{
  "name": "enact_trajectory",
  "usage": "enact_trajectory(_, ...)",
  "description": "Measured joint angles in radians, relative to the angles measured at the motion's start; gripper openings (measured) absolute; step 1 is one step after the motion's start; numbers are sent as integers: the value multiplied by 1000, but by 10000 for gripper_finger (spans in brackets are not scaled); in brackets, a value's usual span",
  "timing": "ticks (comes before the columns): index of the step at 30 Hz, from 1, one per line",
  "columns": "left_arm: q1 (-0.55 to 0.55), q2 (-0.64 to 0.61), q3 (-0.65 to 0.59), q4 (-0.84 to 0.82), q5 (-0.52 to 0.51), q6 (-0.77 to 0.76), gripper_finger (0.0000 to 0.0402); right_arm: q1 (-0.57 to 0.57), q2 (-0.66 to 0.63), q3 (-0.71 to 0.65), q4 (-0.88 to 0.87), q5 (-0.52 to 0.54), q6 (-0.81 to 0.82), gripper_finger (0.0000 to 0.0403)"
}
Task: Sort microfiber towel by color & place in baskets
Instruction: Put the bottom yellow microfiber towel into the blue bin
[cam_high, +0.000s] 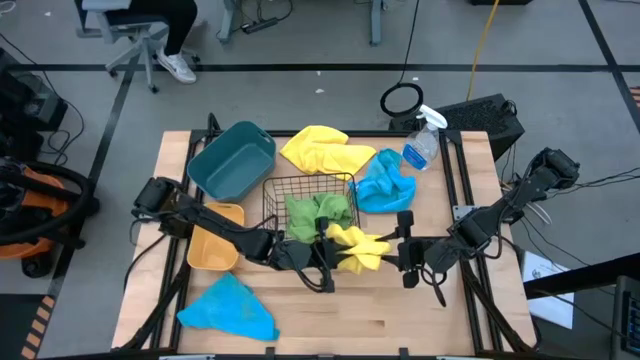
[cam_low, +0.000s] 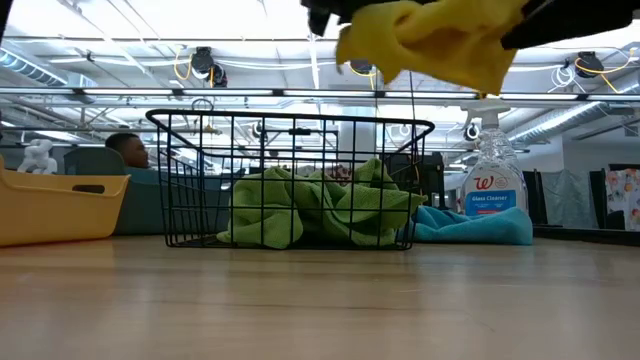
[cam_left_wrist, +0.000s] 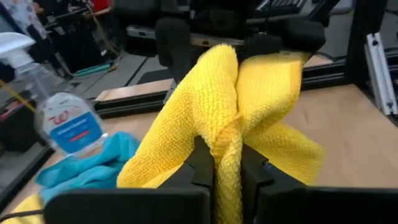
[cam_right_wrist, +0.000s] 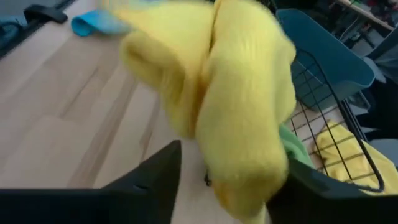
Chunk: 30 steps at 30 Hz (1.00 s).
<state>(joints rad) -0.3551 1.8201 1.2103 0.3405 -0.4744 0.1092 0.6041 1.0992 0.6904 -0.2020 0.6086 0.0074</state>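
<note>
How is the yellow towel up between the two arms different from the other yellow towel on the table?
The yellow microfiber towel between the arms hangs in the air, bunched, pinched in the left gripper, with the right gripper beside it. The other yellow microfiber towel lies loose on the wooden table, behind the black wire-grid basket, untouched. Both are the same bright yellow cloth.

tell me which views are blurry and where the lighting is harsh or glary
Right wrist view: the held yellow towel is motion-smeared, and the teal tub behind it is soft. Left wrist view: the towel's weave is crisp, but the spray bottle is out of focus. Low view: bright ceiling lights wash out the top of the picture. High view: even light, with soft shadows under the arms.
</note>
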Motion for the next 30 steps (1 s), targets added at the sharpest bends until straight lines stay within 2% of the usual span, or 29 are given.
enact_trajectory(3,-9,-32,0,-88,-64,-25,24,0,0,0,-15,14,12,229)
enact_trajectory(7,-20,-100,0,-237,-170,-76,23,0,0,-1,-33,48,52,256)
enact_trajectory(12,-41,-198,0,-432,-349,-120,23,0,0,-1,-87,47,123,265)
enact_trajectory(17,-37,-356,1,-638,-535,-126,22,0,0,-1,-141,40,190,265)
enact_trajectory(23,68,-538,1,-877,-557,-184,22,0,0,-1,-159,40,186,265)
enact_trajectory(28,223,-628,-1,-1150,-555,-352,23,0,0,-1,-166,41,184,265)
enact_trajectory(30,293,-652,-19,-1208,-551,-409,29,0,0,-1,-169,41,183,265)
